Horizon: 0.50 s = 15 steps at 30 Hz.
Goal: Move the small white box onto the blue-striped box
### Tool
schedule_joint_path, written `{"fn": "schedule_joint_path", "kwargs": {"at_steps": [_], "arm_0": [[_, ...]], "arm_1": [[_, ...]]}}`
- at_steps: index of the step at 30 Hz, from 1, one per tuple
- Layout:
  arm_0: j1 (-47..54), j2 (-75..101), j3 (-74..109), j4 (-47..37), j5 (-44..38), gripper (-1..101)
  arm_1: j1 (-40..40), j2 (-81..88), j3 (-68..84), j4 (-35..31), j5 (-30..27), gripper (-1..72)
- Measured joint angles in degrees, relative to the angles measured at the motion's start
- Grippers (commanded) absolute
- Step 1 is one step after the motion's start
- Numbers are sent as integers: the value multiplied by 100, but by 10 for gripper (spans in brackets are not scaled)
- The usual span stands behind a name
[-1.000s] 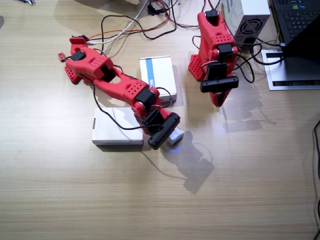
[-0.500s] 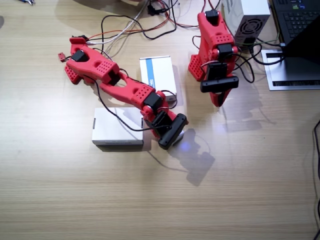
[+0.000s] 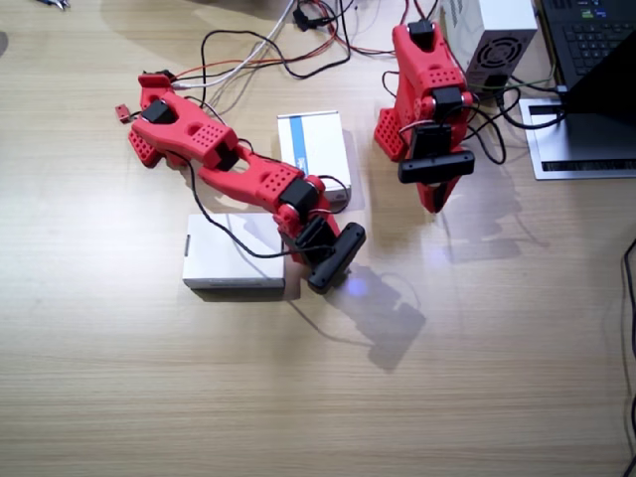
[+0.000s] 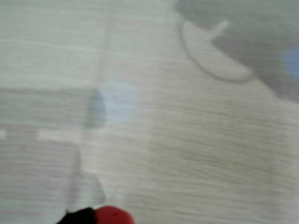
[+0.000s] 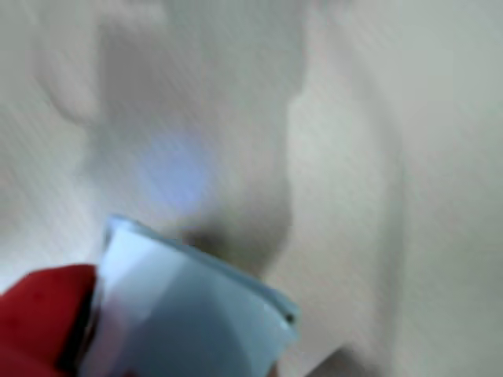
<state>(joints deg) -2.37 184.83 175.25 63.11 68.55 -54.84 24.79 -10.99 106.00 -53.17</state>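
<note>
Red perforated plastic makes up both arms, each ending in a black bar-shaped camera mount over its gripper. They stand on a pale wood-grain table (image 3: 119,378). From the fixed view, the right arm (image 3: 229,169) stretches diagonally across the table and its right gripper (image 3: 333,263) hangs low, just beside the right end of a large plain white flat box (image 3: 234,251) that lies flat with crisp edges. That view hides the jaws under the black mount, and the small white box cannot be made out there.

A wrist view supplies what is missing: the small white box (image 5: 189,314), a pale bluish-white carton with a sharp corner, sits pressed against a red finger (image 5: 39,314) at the lower left, blurred, with soft grey shadow on the table behind it. The jaws appear clamped on it, and it seems lifted off the surface, though the blur leaves that uncertain.

Just beyond the right arm's wrist lies the blue-striped box (image 3: 316,154), flat, rectangular and matt white, with 1 blue band along its top. Nothing rests on it.

Folded near its base among tangled black and white cables (image 3: 258,50), the left arm (image 3: 427,89) points the left gripper (image 3: 435,199) down. Another wrist view shows only blurred wood grain and a red fingertip (image 4: 112,215); whether those jaws are apart or together cannot be told.
</note>
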Motion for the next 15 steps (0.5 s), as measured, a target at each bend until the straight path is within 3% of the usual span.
{"fn": "schedule_joint_path", "kwargs": {"at_steps": [7,12,15], "arm_0": [[-97,88,0,-18,896,0],[431,88,0,-53,255,0],[633,88,0,-53,97,0]], "arm_1": [[343,4017,3744,18,202,186],[1099,6003,7093,-229,202,188],[1433,6346,8385,-809,202,189]]}}
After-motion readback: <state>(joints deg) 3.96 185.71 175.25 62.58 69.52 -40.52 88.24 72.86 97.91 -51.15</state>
